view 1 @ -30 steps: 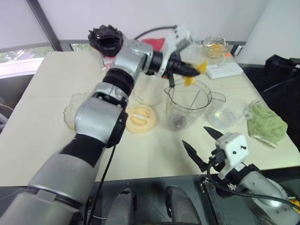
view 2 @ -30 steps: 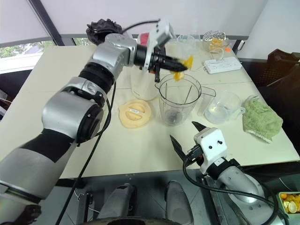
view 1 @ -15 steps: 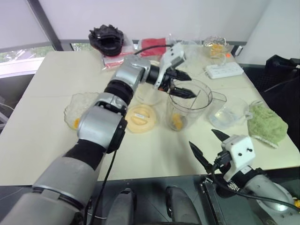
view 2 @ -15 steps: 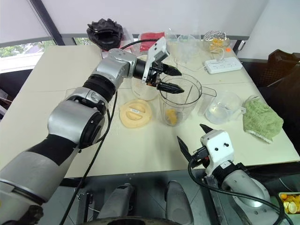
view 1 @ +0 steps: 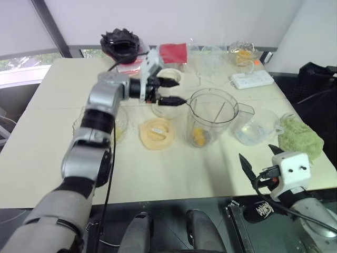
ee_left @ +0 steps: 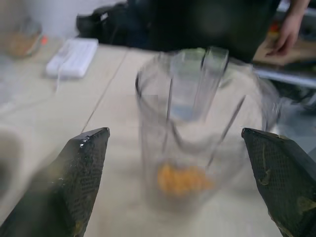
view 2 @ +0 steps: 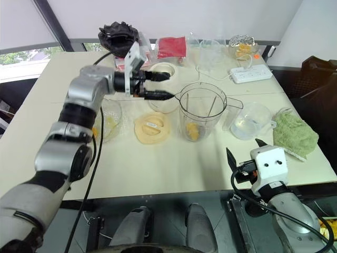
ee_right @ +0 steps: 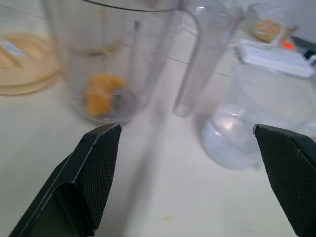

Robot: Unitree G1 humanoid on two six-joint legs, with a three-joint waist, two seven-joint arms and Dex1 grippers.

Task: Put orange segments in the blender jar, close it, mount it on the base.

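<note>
While the blender jar [view 1: 212, 116] stands upright mid-table with orange segments [view 1: 197, 136] lying at its bottom, the left gripper [view 1: 167, 90] hangs just beside its rim, over the base [view 2: 162, 87], fingers spread wide and empty. The flat cream lid [view 1: 156, 133] lies on the table just left of the jar; a clear measuring cup [view 1: 254, 127] sits to its right. The right gripper [view 2: 243, 156] hovers at the near table edge, jaws released, holding nothing.
</note>
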